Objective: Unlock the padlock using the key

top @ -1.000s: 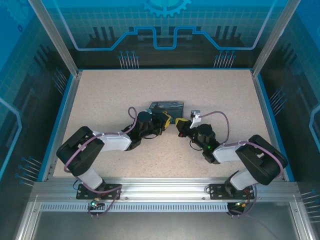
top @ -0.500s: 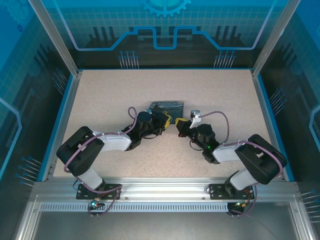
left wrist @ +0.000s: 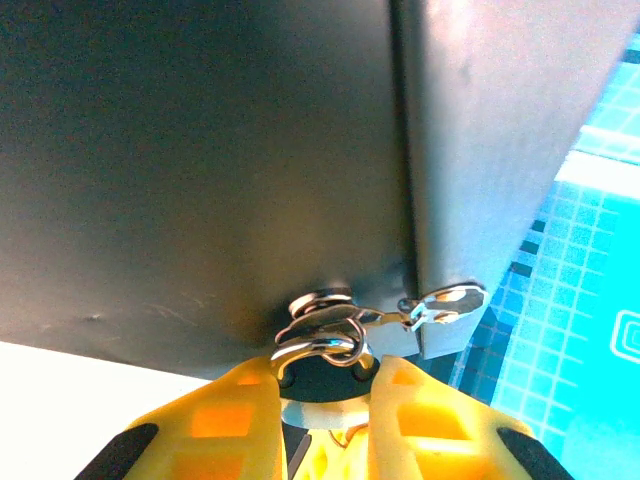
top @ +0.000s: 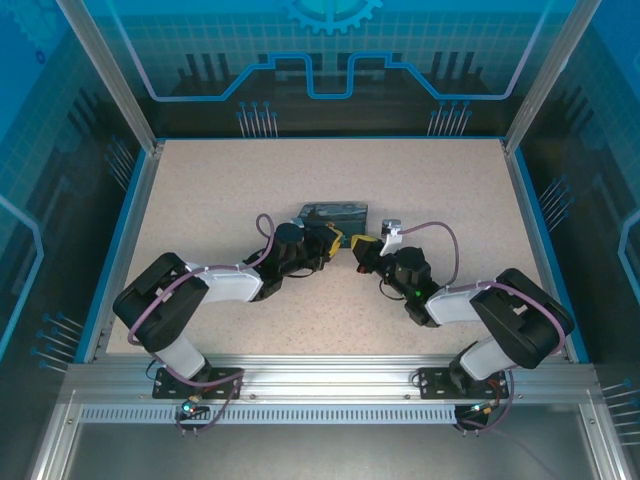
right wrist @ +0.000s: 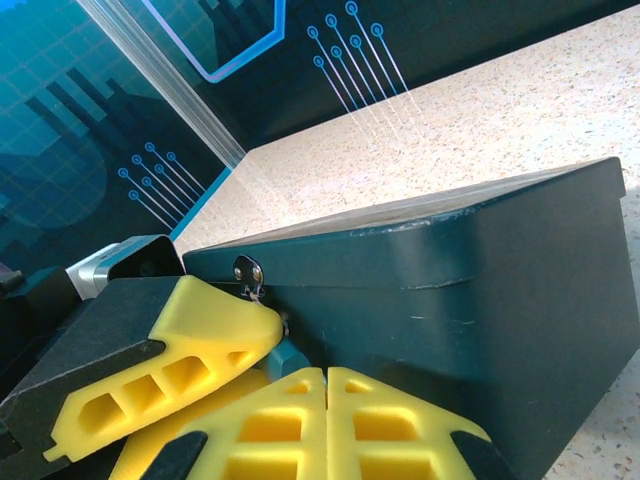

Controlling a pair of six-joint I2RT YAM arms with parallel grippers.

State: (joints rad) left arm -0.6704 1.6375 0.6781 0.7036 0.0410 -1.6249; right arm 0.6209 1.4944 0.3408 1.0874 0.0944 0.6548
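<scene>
Speckled beige worktop (top: pixel 200 190) with a blue rim carries a dark-blue rectangular box (top: pixel 335 211) near its middle. The left gripper (top: pixel 337 238) is clenched on the padlock (left wrist: pixel 320 372). Its yellow ribbed fingers (left wrist: pixel 235 405) flank the small body, and the shiny shackle loop rises just above their tips, close against the box's smooth dark wall. The latch (left wrist: pixel 443 300), a small flat metal piece, lies at the box's corner edge, just beside the shackle. The right gripper (right wrist: pixel 327 385) is pressed fully closed, pads meeting with nothing seen between them, its tips just beside the left finger and the box. Both arms lie low, elbows out toward the near corners, forearms angled inward.
</scene>
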